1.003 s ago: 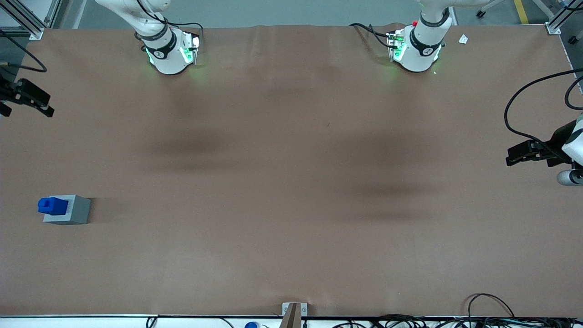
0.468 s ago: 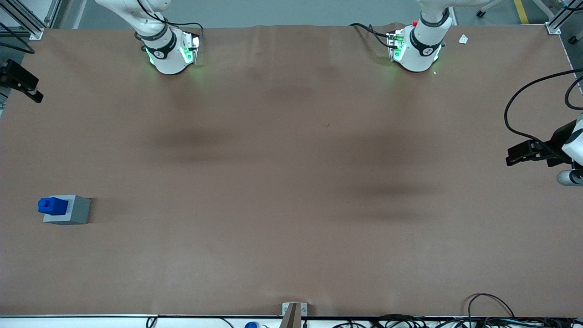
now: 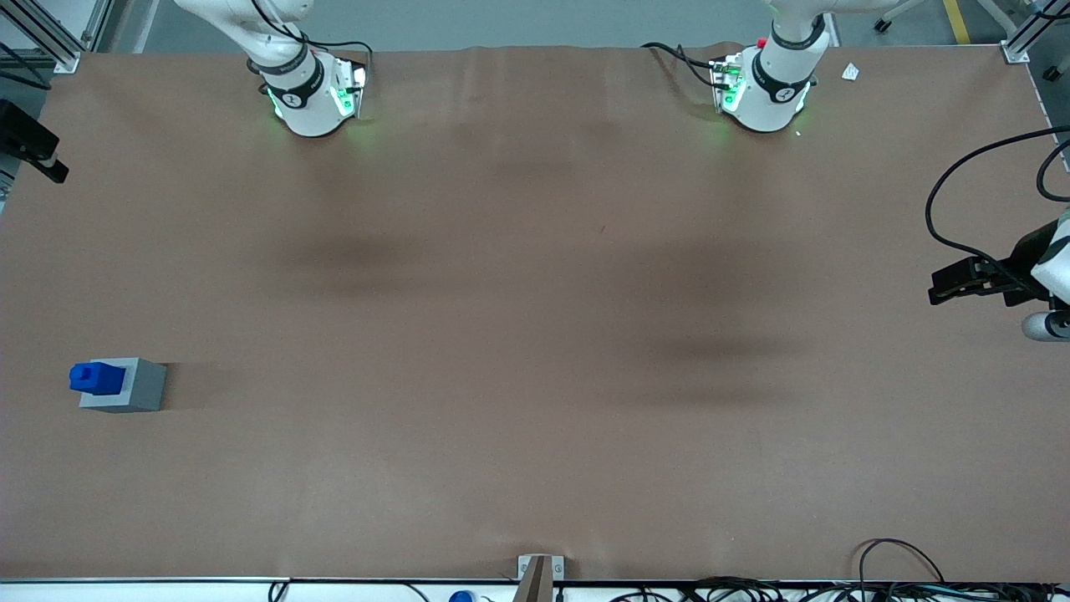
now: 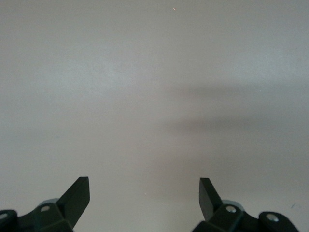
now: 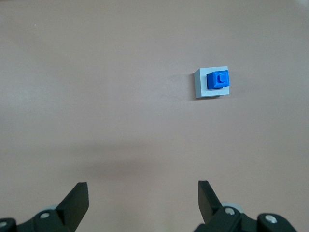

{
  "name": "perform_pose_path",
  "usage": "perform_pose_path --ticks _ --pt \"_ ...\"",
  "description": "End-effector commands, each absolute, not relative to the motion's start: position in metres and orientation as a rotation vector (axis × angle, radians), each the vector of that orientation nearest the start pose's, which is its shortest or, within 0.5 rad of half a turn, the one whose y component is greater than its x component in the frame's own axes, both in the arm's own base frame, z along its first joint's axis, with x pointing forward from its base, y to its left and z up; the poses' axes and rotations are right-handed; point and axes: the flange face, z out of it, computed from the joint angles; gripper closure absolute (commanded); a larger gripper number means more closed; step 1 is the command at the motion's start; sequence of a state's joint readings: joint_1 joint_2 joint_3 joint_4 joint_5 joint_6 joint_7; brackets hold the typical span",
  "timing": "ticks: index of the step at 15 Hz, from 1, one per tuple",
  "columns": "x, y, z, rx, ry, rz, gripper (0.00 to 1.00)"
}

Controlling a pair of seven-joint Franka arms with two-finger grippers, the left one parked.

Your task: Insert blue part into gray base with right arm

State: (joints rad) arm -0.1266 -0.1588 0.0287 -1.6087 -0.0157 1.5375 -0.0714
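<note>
The blue part sits in the top of the gray base, with its stub showing. The pair stands on the brown table toward the working arm's end, nearer the front camera than the arm's foot. In the right wrist view the blue part shows seated in the gray base, far below the camera. My right gripper is open and empty, high above bare table. In the front view it shows only partly at the table's edge, well apart from the blocks.
The two arm feet stand at the table's back edge. The parked arm's gripper hangs at its end of the table. A metal bracket and cables lie along the front edge. A small white tag lies near the back corner.
My right gripper has risen a little, with hardly any sideways movement. The blue part and gray base have not moved.
</note>
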Motion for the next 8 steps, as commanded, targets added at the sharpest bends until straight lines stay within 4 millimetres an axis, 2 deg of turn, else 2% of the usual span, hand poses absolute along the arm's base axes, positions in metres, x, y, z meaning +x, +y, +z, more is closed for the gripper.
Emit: perform_pose_path --ticks 1,3,8 --pt "0.496 -0.042 0.678 -3.15 0.047 -0.055 0.0" --pt "0.504 -0.04 0.659 -3.146 0.037 0.012 0.0" --pt "0.506 -0.03 0.656 -3.146 0.006 0.022 0.0"
